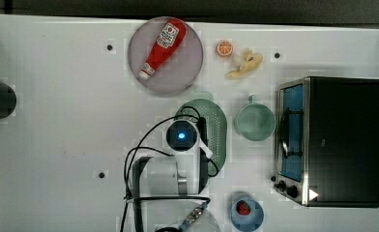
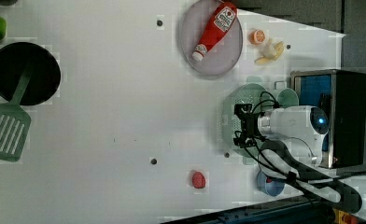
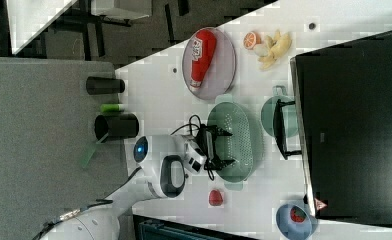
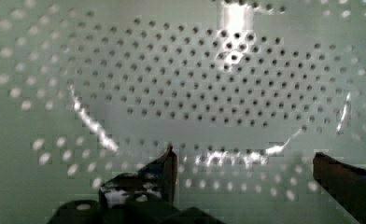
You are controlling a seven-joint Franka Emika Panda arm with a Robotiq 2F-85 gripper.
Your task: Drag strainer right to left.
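top view / strainer [image 1: 216,126]: mid-surface [image 1: 57,121], between the grey plate [image 1: 187,72] and my arm's base. The mint mug [image 1: 255,123] is just beside it on the top view's right, with the toaster oven [image 1: 328,141] beyond that.
top view / my arm: the wrist covers the strainer's half on the top view's left.
top view / rest: ketchup bottle [image 1: 162,47] lying on the plate; orange half [image 1: 224,48] and banana peel [image 1: 245,64] near the far edge; blue bowl [image 1: 248,212] holding a strawberry [image 1: 244,209] at the near edge.

left view / gripper [image 2: 241,125]: over the strainer [image 2: 232,105], fingers apart, pointing toward the left view's left.
left view / rest: plate [image 2: 228,65] with bottle [image 2: 214,30] above the strainer; loose strawberry [image 2: 198,179] on the surface near the left view's bottom; black cup [image 2: 24,72] and green spatula [image 2: 6,128], its handle resting in the cup, at the left view's left.

right view / gripper [image 3: 225,147]: open, both fingertips over the perforated basin of the strainer [image 3: 240,142].
right view / neighbours: mug [image 3: 274,117] between the strainer and the oven [image 3: 354,135]; loose strawberry [image 3: 215,197] near the strainer's lower end; black cup [image 3: 116,126] and black cylinder [image 3: 104,85] at the right view's left.

wrist view / strainer [image 4: 195,84]: dotted basin directly under me, close up.
wrist view / gripper [image 4: 244,161]: jaws spread wide, one dark fingertip [image 4: 169,161] and the other at the frame's edge, nothing between them. Can't tell whether the tips touch the basin.
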